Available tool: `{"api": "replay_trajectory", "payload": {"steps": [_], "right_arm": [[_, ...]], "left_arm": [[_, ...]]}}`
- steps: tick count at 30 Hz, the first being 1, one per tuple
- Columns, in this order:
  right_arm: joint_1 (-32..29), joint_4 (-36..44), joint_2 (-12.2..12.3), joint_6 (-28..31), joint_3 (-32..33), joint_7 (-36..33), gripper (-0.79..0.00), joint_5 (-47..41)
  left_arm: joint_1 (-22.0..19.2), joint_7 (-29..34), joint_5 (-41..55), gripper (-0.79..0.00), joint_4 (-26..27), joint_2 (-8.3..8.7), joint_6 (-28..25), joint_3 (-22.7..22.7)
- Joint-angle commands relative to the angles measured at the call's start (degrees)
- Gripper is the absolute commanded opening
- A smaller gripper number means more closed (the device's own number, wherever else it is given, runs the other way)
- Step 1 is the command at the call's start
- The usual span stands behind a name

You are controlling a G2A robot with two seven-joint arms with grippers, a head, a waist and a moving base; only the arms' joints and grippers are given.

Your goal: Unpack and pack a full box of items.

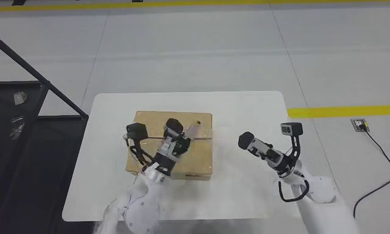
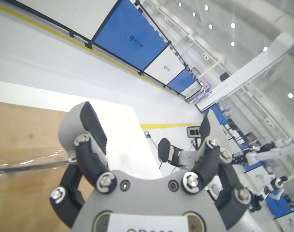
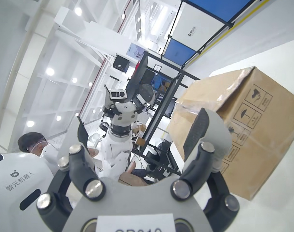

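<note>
Cardboard box (image 1: 152, 121) sits taped shut; left end effector (image 2: 147, 119) gapes above it, right end effector (image 3: 140, 121) gapes alongside.

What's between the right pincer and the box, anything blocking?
Nothing visible. The right pincer is open beside the cardboard box, apart from it, with table showing between them. The left pincer, also open, is above the box top, outside that gap.
</note>
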State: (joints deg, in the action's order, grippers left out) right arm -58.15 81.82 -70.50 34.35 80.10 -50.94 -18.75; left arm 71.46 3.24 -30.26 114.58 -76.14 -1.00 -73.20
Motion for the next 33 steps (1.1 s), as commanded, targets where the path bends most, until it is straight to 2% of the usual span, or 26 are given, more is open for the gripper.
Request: {"api": "replay_trajectory", "payload": {"steps": [1, 3, 7, 9, 11, 16, 21, 26, 33], "right_arm": [[3.58, -0.38, -0.24, -3.06, -2.2, -0.3, 0.0, 1.15], [7.41, -1.46, -0.61, -5.37, -4.67, -0.78, 0.0, 1.78], [15.88, -5.41, -1.84, -9.77, -11.24, -2.11, 0.0, 3.24], [20.2, -8.67, -2.71, -11.94, -14.95, -3.06, 0.0, 3.5], [24.16, -12.64, -3.68, -13.64, -18.46, -4.3, 0.0, 3.2], [31.45, -23.11, -6.26, -15.91, -25.69, -5.76, 0.0, 2.45], [34.97, -32.57, -8.53, -16.43, -29.7, -5.57, 0.0, 0.22], [36.28, -37.85, -9.92, -15.67, -31.77, -6.27, 0.0, -0.3], [35.5, -39.39, -10.17, -13.36, -31.38, -6.41, 0.0, -0.52]], "left_arm": [[2.65, -0.02, 4.88, 0.0, 1.6, 0.54, -1.03, -8.72], [4.98, -0.27, 8.94, 0.0, 0.96, 0.99, -2.45, -15.95], [6.92, 3.88, 19.15, 0.0, -4.69, 1.77, -4.47, -27.66], [7.93, 6.51, 22.08, 0.0, -7.93, 2.13, -5.8, -31.37], [8.03, 8.4, 22.71, 0.0, -11.68, 2.43, -6.62, -33.16], [5.57, 11.05, 22.22, 0.0, -20.17, 2.81, -8.08, -32.42], [3.18, 11.66, 22.0, 0.0, -24.42, 2.82, -8.77, -29.65], [1.17, 12.39, 21.62, 0.0, -26.43, 2.73, -7.62, -26.58], [1.52, 15.29, 22.2, 0.0, -26.12, 2.81, -8.37, -24.22]]}}
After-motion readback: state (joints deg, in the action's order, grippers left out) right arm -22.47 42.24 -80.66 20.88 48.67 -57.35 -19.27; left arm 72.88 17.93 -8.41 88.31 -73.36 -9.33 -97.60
